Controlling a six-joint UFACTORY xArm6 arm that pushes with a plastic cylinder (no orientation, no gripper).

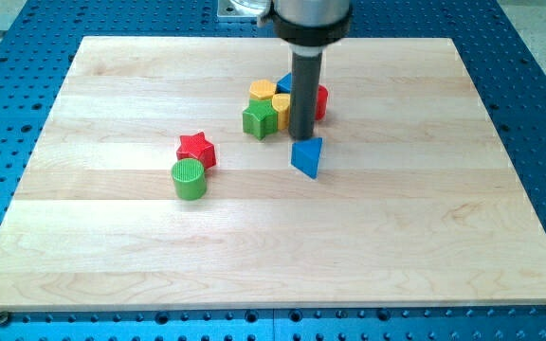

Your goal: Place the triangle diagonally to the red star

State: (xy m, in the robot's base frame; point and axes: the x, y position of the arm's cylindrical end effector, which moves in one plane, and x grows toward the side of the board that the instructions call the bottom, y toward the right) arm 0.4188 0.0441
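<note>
A blue triangle block [307, 157] lies near the middle of the wooden board [273, 246]. My tip [300, 138] stands just above it in the view, touching or almost touching its top edge. The red star [196, 149] lies to the view's left of the triangle, with a green cylinder [189, 179] touching it just below.
A cluster sits behind the rod: a green star [261, 118], a yellow hexagon [263, 91], another yellow block [282, 104], a blue block [284, 84] and a red block [321, 100], partly hidden by the rod. A blue perforated table [529, 85] surrounds the board.
</note>
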